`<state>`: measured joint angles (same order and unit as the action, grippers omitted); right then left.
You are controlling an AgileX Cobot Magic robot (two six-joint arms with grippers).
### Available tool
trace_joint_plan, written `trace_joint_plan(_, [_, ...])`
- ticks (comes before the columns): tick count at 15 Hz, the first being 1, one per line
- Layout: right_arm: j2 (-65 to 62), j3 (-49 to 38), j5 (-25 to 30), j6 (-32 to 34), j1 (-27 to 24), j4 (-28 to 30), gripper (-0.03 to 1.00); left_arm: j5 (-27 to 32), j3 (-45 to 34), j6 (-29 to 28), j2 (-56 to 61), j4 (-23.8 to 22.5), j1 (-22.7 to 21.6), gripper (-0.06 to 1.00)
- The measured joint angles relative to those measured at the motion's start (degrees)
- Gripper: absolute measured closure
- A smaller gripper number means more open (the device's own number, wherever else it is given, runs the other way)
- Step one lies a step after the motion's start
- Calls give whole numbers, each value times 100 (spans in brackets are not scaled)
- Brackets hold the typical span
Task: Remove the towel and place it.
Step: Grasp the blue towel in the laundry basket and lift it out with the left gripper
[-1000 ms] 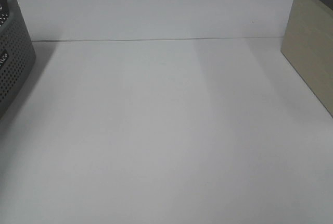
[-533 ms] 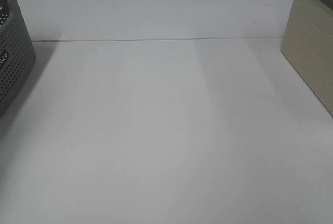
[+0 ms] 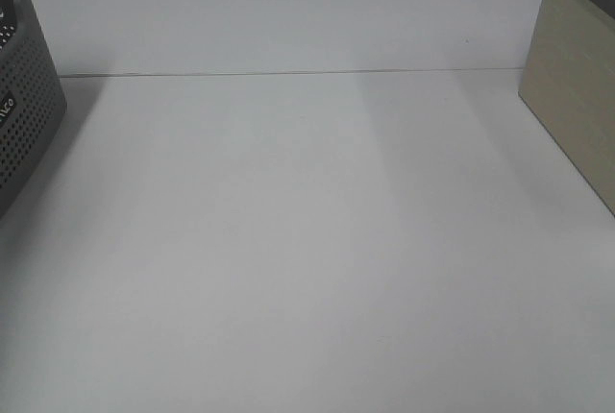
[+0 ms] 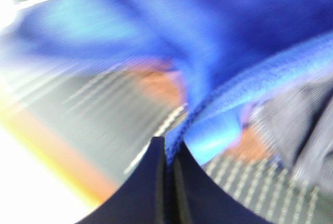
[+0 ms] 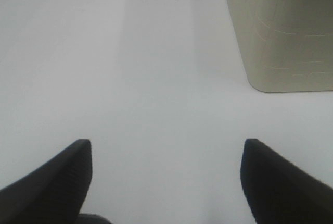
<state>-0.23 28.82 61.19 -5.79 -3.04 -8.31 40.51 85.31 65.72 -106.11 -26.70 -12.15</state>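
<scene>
We see the left claw [image 4: 169, 145] clenched on a blurred fold of the towel [image 4: 234, 26]; the right claw [image 5: 166, 148] hangs released over the bench [image 5: 156, 52].

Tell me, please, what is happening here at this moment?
The left gripper is shut, apparently pinching a fold of the blue towel; that wrist view is blurred. The right gripper hangs open over the white table, near a beige box. The high view shows neither arm nor towel, only the table, a gray basket and the box.
</scene>
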Motion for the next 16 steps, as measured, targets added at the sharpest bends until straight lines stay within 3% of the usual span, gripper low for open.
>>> trace_joint_plan(4, [0, 0, 0, 0, 0, 0, 20, -304, 0, -52, 1610, 682, 0, 94])
trace_joint_plan(9, [0, 0, 0, 0, 0, 0, 20, -510, 0, -57, 2435, 1415, 0, 94])
trace_joint_plan(12, [0, 0, 0, 0, 0, 0, 20, -991, 0, -57, 2710, 1507, 40, 94])
trace_joint_plan(15, [0, 0, 0, 0, 0, 0, 20, -1971, 0, 34, 3008, 1507, 625, 94])
trace_joint_plan(16, [0, 0, 0, 0, 0, 0, 20, -2200, 0, 218, 3094, 1507, 1180, 94])
